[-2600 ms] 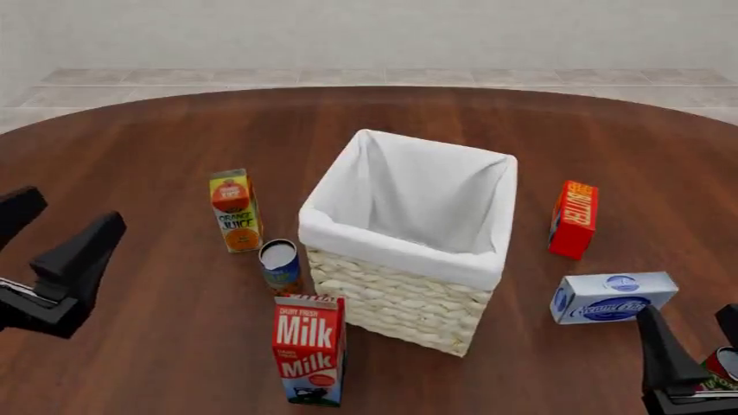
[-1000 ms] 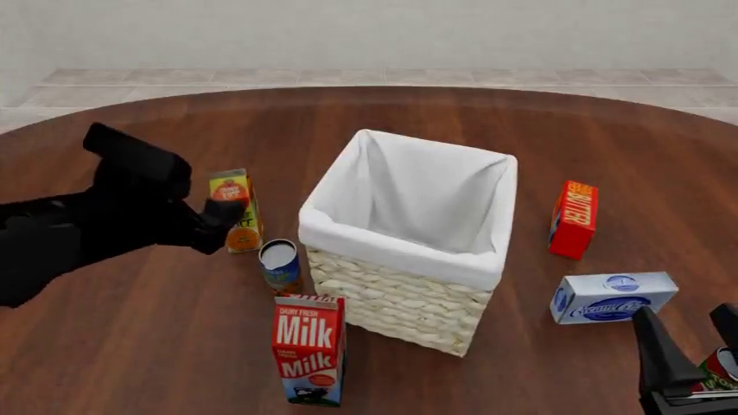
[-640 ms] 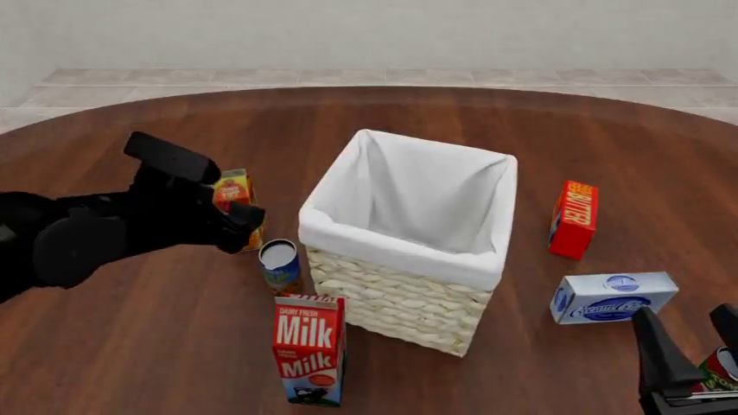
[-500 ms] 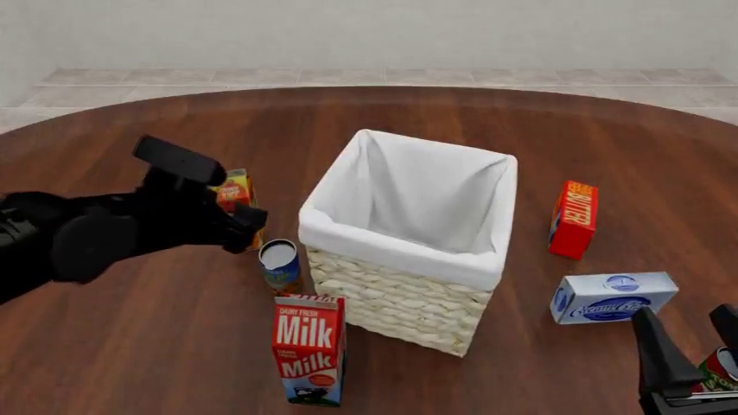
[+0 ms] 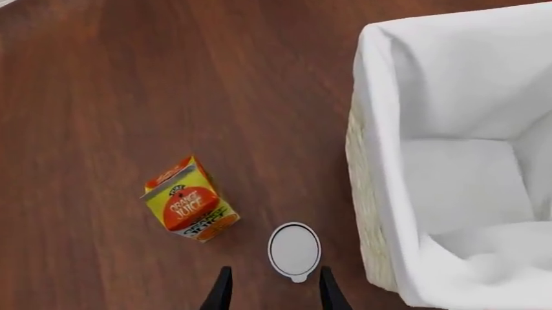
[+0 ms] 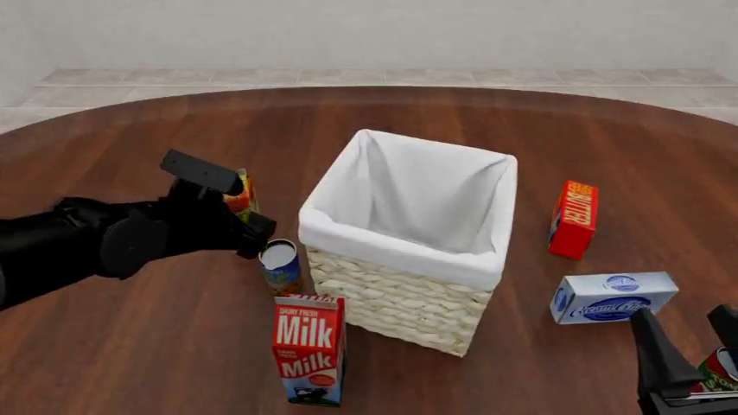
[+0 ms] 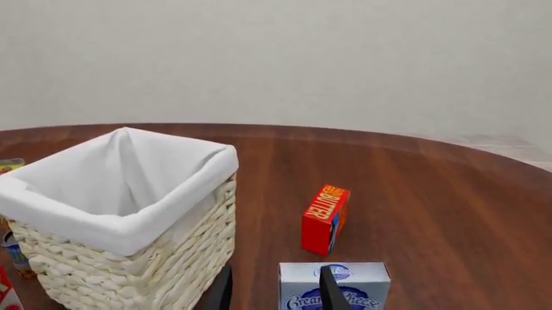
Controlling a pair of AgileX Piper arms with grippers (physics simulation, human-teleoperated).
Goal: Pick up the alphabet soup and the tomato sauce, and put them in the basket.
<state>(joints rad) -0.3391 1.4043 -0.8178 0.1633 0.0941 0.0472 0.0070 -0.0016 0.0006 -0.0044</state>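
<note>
The alphabet soup (image 6: 279, 263) stands upright, long axis vertical, pale top up, right beside the basket (image 6: 398, 298) on its left. The left gripper (image 5: 273, 292) hovers above it with fingers apart, holding nothing. The right gripper (image 7: 274, 287) sits low near the cream cheese box (image 7: 335, 286), fingers spread too. Only a sliver of the tomato sauce (image 6: 727, 363) shows

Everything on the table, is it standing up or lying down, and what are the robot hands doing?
alphabet soup: upright, not held.
tomato sauce: barely in view, can't tell.
basket: upright, nothing inside.
milk carton: upright.
orange juice carton: upright.
butter box: lying on its side.
cream cheese box: lying flat.
left gripper: open above the soup.
right gripper: open, holding nothing.
</note>
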